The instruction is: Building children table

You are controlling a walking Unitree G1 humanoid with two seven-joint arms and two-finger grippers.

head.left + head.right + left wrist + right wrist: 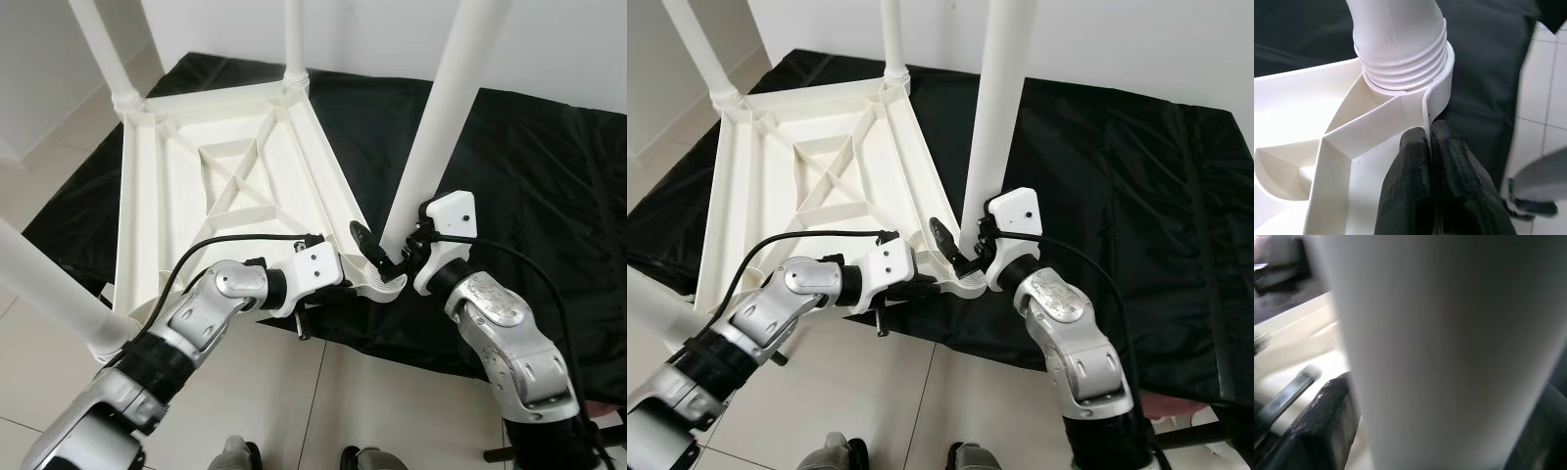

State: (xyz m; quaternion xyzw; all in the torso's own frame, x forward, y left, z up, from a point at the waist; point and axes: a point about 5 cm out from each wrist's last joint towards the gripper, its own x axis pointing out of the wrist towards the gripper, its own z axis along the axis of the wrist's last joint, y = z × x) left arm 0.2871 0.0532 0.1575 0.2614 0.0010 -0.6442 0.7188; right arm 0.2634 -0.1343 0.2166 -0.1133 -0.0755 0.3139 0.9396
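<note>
The fourth leg (pixel 441 127) stood upright in the near corner socket of the upturned white tabletop (pixel 196 196), the right hand (pixel 392 257) open around its base, while the left hand (pixel 1435 161) pinched the rim just beside.

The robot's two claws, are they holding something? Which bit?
The left gripper pinches the white tabletop's thin rim beside the corner socket. The right gripper is open around the white leg near its bottom end, at that socket.

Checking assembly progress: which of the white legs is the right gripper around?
The near-right corner leg, between the right gripper's open fingers at its base; the others stand free.
</note>
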